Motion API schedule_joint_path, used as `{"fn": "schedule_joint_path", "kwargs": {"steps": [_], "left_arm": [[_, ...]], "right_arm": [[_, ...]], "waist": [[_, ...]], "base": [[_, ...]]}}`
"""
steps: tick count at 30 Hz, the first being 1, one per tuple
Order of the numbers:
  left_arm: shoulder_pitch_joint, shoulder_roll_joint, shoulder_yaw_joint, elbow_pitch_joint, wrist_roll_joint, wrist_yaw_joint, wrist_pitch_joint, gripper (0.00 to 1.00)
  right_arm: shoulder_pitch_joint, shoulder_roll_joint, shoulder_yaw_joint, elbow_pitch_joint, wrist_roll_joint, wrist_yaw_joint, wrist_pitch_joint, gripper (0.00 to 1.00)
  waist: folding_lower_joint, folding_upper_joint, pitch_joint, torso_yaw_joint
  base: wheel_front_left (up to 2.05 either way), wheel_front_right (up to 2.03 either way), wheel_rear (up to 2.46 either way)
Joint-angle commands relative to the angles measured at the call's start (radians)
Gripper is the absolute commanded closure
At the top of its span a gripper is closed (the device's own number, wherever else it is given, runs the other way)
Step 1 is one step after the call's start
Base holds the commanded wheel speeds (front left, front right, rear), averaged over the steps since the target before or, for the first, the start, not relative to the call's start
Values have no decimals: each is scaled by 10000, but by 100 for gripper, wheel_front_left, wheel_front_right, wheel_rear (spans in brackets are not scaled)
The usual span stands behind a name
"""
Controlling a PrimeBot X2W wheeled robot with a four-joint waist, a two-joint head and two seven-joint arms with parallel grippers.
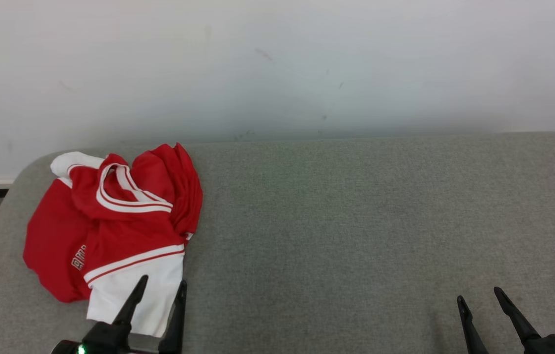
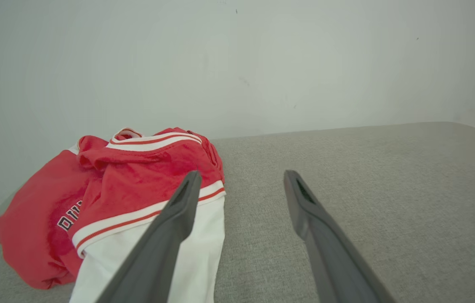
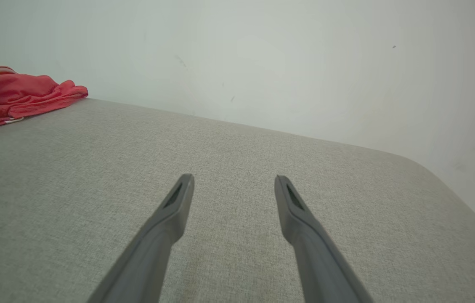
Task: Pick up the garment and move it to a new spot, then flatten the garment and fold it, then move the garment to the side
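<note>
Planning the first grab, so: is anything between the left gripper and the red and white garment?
Nothing visible stands between them. The left gripper, jaws open, is right at the near white edge of the garment, which lies crumpled on the grey padded surface.

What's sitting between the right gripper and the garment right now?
Bare grey cushion, seen in the head and right wrist views, runs from the right gripper to the garment. The left gripper, open, is at the garment's near edge.

- The garment lies on the padded surface, at its left end.
- The wall stands behind the surface.
- The left gripper is at the garment's near edge; the right gripper is well apart to the right.
</note>
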Motion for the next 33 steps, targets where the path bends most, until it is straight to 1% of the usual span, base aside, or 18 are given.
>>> {"fn": "schedule_joint_path", "kwargs": {"steps": [1,7,11,14,15,16,20,25,30,31,33], "left_arm": [[-165,3,31,6,34,-33,-11,0],[-626,88,80,210,41,-87,-11,0],[-1452,309,215,1006,227,130,-11,0],[-2132,486,220,1887,438,347,-11,0],[-2362,552,213,2210,509,374,1,0],[-2362,552,213,2210,509,374,1,0],[-3426,697,137,3350,630,507,487,0],[-4521,836,175,4462,745,820,1350,0],[-5137,1055,164,5514,931,1152,2269,0],[-5251,1097,203,5668,912,1235,2362,0],[-5330,1150,226,5941,852,1255,2478,0]], "right_arm": [[-42,-79,3,22,-48,-17,0,0],[-155,-90,29,12,-15,-17,0,0],[-307,-76,66,6,-15,-17,1,0],[-379,-71,99,21,-10,-17,1,0],[-394,-70,112,30,-6,-17,1,0],[-394,-70,112,30,-6,-17,1,0],[-537,-26,147,62,34,-17,1,0],[-605,37,217,126,85,-17,3,0],[-640,103,142,107,105,-17,1,0],[-640,110,131,111,111,-17,1,0],[-616,114,91,104,125,-17,3,0]], "waist": [[0,0,39,-48],[0,0,188,-154],[0,0,385,-263],[0,0,472,-347],[0,0,493,-380],[0,0,493,-380],[0,0,594,-520],[0,0,718,-739],[0,0,822,-944],[0,0,841,-984],[0,0,873,-1046]], "base": [[0,0,0],[0,0,0],[0,0,0],[0,0,0],[0,0,0],[0,0,0],[0,0,0],[0,0,0],[0,0,0],[0,0,0],[0,0,0]]}}
